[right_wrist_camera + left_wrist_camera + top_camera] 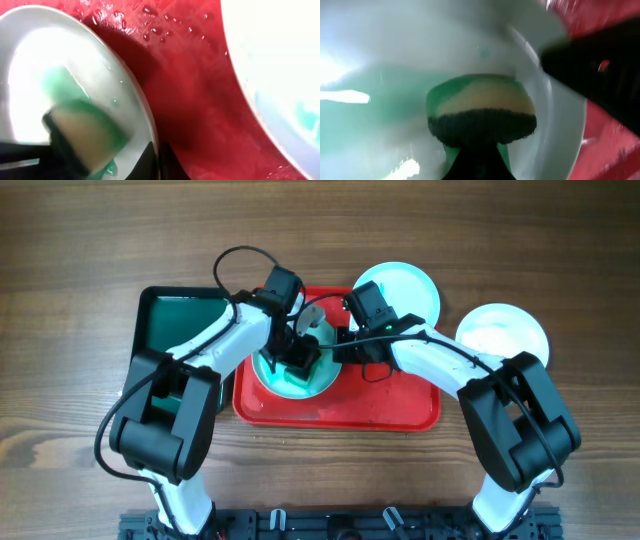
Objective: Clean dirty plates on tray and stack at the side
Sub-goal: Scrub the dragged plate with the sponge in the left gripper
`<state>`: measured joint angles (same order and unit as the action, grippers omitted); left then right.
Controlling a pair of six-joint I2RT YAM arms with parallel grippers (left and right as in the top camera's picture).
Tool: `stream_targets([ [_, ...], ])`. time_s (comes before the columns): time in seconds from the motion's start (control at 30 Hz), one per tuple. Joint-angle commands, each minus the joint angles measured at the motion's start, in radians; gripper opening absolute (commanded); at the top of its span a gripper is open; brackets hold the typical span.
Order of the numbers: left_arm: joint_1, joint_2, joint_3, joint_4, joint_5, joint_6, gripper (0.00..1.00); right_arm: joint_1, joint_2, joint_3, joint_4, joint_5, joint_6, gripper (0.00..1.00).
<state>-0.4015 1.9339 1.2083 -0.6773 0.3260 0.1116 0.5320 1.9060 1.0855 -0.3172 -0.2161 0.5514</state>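
- I am holding the left end effector (298, 360) clamped on a green-and-yellow block sponge with a dark scouring face (482, 107). It is pressing down on the pale round plate with a teal-green smear (290, 385).
- That smeared plate is lying flat in the left half of the large red rectangular plastic tray (400, 415), mid-surface.
- The right end effector (156, 161) is pinching the smeared plate's right rim, jaws narrow, and appears to be steadying it.
- The remaining green is lying toward the near edge and left of the sponge, away from the right end effector. I am judging that the coming wipe is the left arm's, and that it should run toward the near-left corner.
- A light-blue round plate with a teal streak (400, 285) is waiting at the tray's far rim.
- A white round plate (503, 335) is sitting off the tray, toward the right edge.
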Motion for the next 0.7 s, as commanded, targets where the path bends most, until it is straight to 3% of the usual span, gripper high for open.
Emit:
stream_targets([
  [0.0, -0.012, 0.034, -0.013, 0.145, -0.117, -0.074, 0.04, 0.003, 0.017, 0.014, 0.004, -0.003, 0.001, 0.04],
  [0.1, -0.012, 0.034, -0.013, 0.262, -0.233, -0.163, 0.04, 0.003, 0.017, 0.014, 0.003, -0.003, 0.0, 0.04],
  [0.2, -0.008, 0.034, -0.013, 0.281, -0.372, -0.249, 0.04, 0.003, 0.017, 0.014, 0.003, -0.003, -0.001, 0.04],
  [0.3, 0.006, 0.034, -0.013, 0.218, -0.573, -0.409, 0.04, 0.003, 0.017, 0.014, 0.003, -0.003, -0.001, 0.04],
  [0.4, 0.022, 0.034, -0.013, 0.102, -0.638, -0.492, 0.04, 0.003, 0.017, 0.014, -0.001, -0.004, -0.002, 0.04],
  [0.53, 0.024, 0.034, -0.013, -0.05, -0.517, -0.452, 0.04, 0.003, 0.017, 0.014, -0.002, -0.004, -0.006, 0.04],
  [0.67, 0.024, 0.034, -0.013, -0.167, -0.171, -0.172, 0.04, 0.003, 0.017, 0.014, 0.002, -0.007, -0.005, 0.04],
])
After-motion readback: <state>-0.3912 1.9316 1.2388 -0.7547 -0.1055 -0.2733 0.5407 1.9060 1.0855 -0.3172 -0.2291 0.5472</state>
